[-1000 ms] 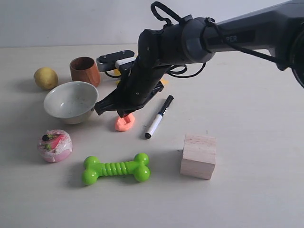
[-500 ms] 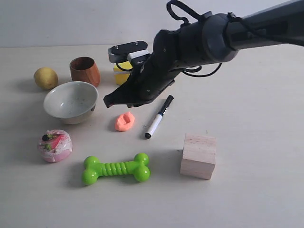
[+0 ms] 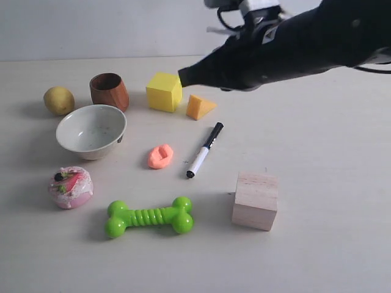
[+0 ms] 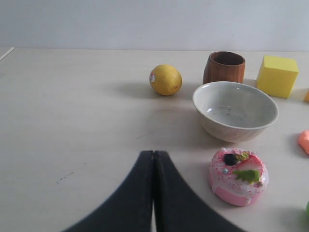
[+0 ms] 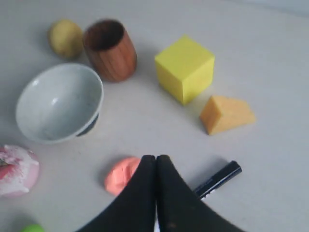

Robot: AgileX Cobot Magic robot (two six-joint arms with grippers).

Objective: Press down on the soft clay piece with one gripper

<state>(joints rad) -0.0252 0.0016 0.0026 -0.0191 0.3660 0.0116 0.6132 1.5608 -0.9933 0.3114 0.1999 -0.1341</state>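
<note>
The soft clay piece (image 3: pixel 160 156) lies on the table between the bowl and the marker, a salmon-orange lump with a dent in its top. My right gripper (image 3: pixel 182 75) hangs high above the table, well clear of the clay, its dark fingers shut with nothing between them. In the right wrist view the clay (image 5: pixel 121 174) shows partly behind the shut right gripper (image 5: pixel 155 158). My left gripper (image 4: pixel 153 153) is shut and empty over bare table, near the pink cake toy (image 4: pixel 238 176); the clay (image 4: pixel 304 141) peeks in at that view's edge.
A marker pen (image 3: pixel 204 149) lies right of the clay, a white bowl (image 3: pixel 91 130) left of it. Behind stand a wooden cup (image 3: pixel 109 90), a lemon (image 3: pixel 58 100), a yellow cube (image 3: pixel 164 91) and an orange wedge (image 3: pixel 199 106). In front lie a green bone toy (image 3: pixel 149 216) and a wooden block (image 3: pixel 255 199).
My right gripper has lifted off the clay and drawn up and back to the right. The clay stays in place, now uncovered and dented.
</note>
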